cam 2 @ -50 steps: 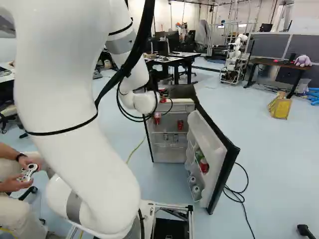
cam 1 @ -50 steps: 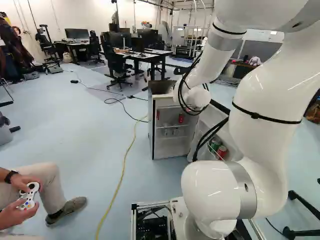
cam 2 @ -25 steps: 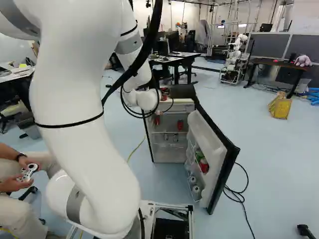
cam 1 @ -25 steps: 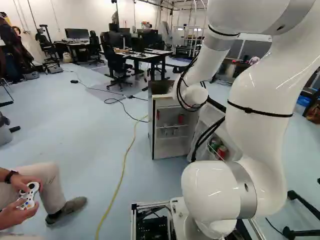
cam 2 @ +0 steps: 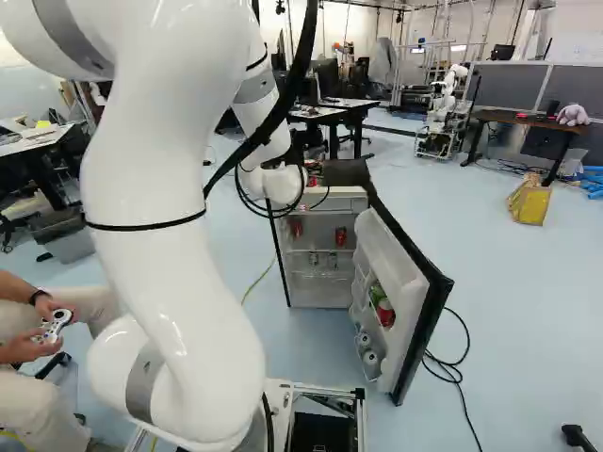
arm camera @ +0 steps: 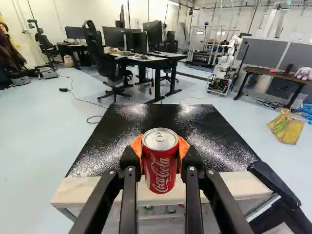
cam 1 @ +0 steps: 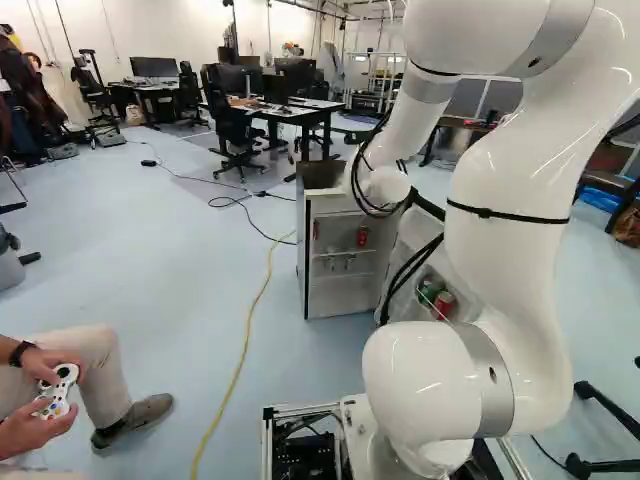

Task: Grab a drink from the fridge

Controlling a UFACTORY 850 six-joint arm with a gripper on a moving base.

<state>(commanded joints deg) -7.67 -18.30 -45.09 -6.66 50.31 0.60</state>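
While our black two-fingered gripper [arm camera: 161, 146] holds up the drink: its orange pads [arm camera: 137, 146] stand one can's width apart, closed against both sides of a red metal can with a silver top [arm camera: 160, 170].
Can's place: outside the small black fridge with a pale interior [cam 2: 318, 299], by the front edge of its speckled black top [arm camera: 161, 114]; whether it touches that top, we cannot tell.
Slip risk: if we jerk the smooth can, it could slide down between the pads; too hard a squeeze could dent its thin wall.
Edge risk: should we lower too soon, its base might strike the fridge's front edge.
Door risk: a low sideways swing could clip the open white-lined door [cam 2: 400, 259], or snag our thin black cable loops [cam 1: 354, 180] on it.
Held: one can.
Shelves: two red cans [cam 2: 340, 237], two pale cylinders [cam 2: 332, 261].
Door racks: one green can [cam 2: 377, 292], one red [cam 2: 385, 313], two pale round ends [cam 2: 370, 358].
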